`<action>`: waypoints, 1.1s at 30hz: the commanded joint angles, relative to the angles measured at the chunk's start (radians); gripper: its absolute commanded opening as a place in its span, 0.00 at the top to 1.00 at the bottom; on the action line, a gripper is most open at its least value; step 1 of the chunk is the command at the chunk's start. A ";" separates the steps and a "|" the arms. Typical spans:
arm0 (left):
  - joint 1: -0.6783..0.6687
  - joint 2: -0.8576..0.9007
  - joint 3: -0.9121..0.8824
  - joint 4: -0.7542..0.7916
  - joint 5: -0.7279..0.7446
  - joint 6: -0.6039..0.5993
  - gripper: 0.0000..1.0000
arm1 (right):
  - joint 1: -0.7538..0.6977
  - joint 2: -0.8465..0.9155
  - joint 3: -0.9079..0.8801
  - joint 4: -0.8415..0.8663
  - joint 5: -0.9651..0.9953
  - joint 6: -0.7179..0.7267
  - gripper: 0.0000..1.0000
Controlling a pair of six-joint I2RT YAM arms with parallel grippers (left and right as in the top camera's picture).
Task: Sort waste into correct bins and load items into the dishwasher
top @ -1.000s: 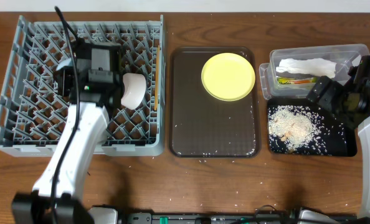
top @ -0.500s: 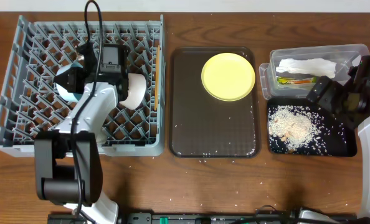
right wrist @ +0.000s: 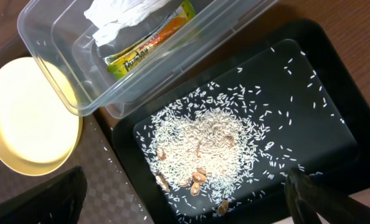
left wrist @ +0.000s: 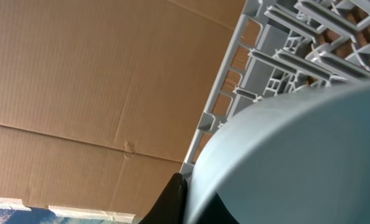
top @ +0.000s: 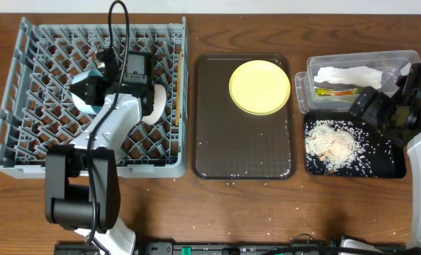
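Status right now: left hand (top: 90,86) is over the grey dish rack (top: 26,142), fingers closed tight on the light blue bowl (top: 81,105). The bowl is tipped up on its edge above the pegs in the middle-left part of the rack. In the left wrist view its pale blue side fills the lower right of the shot, with one dark finger (left wrist: 172,199) right against it. Can't really tell which way the mouth faces.

White bowl (top: 152,103) is parked in the rack just right of that hand. It's standing on edge too, so from above it reads as a crescent running front to back. Chopsticks (top: 176,92) lie just inside the rack's right wall, long axis parallel to that wall.

Yellow plate (top: 259,86) sits flat in the far right corner of the brown serving tray (top: 217,142), which lies lengthwise front to back on the tabletop (top: 267,205).

Right hand (right wrist: 184,177) hangs over the black tray (right wrist: 334,93) with its fingers spread wide apart. Rice and scraps (right wrist: 203,143) are piled in the left half of that tray. Clear tub (right wrist: 54,68) sits right up against the tray's far side, long axis left to right. It holds the crumpled napkin (right wrist: 126,12) and the green-and-yellow sachet (right wrist: 147,46), which lies along the tub's length.
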 commanded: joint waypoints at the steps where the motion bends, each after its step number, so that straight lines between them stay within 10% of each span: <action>1: -0.001 0.036 0.003 -0.009 -0.018 -0.024 0.93 | -0.009 -0.006 0.009 0.000 -0.004 0.011 0.01; 28: -0.063 0.094 0.002 -0.007 -0.111 -0.037 0.92 | -0.009 -0.006 0.009 0.000 -0.004 0.011 0.01; 33: -0.109 0.093 0.002 0.002 -0.111 -0.036 0.78 | -0.009 -0.006 0.009 0.000 -0.004 0.011 0.01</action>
